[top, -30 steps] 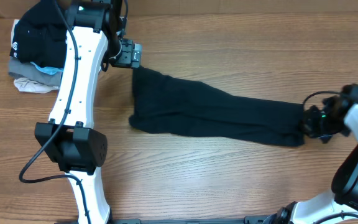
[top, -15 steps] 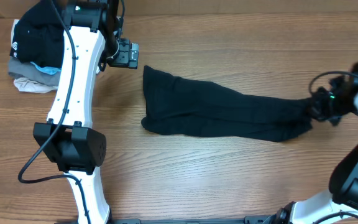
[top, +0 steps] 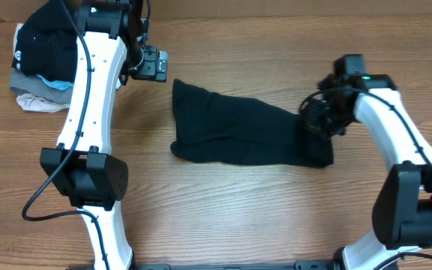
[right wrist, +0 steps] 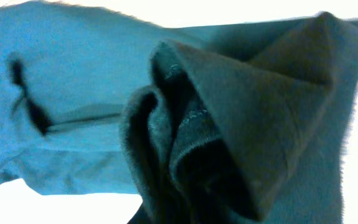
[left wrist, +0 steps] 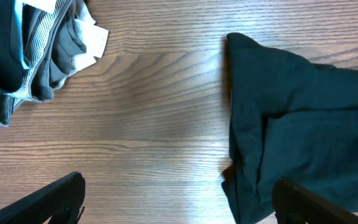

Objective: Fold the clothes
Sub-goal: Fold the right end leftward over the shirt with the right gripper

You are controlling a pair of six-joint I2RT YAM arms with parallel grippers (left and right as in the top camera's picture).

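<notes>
Right wrist view, cloth only: a thick bunched fold of the black garment (right wrist: 229,124) sits right up against the lens and my own fingers are hidden behind it. Overhead, my right tool (top: 322,118) is at the garment's right end, where the cloth is doubled over onto itself. I judge the tool closed on that end, pinching the fold.

Step in hand, as I read it: first fold, carrying the right end leftward over the body of the garment.

Next move calls for a low, level carry toward the left edge, with the gripped end laid square on it before letting go. Risk is the lower layer dragging and wrinkling.

My left tool (left wrist: 178,183) hangs over bare counter (top: 238,217), jaws wide apart, holding nothing and touching nothing; the garment's left edge lies just beside it.

The garment lies mid-counter, long axis left to right. A pile of other clothes (top: 40,64) sits at the far left corner, well apart.
</notes>
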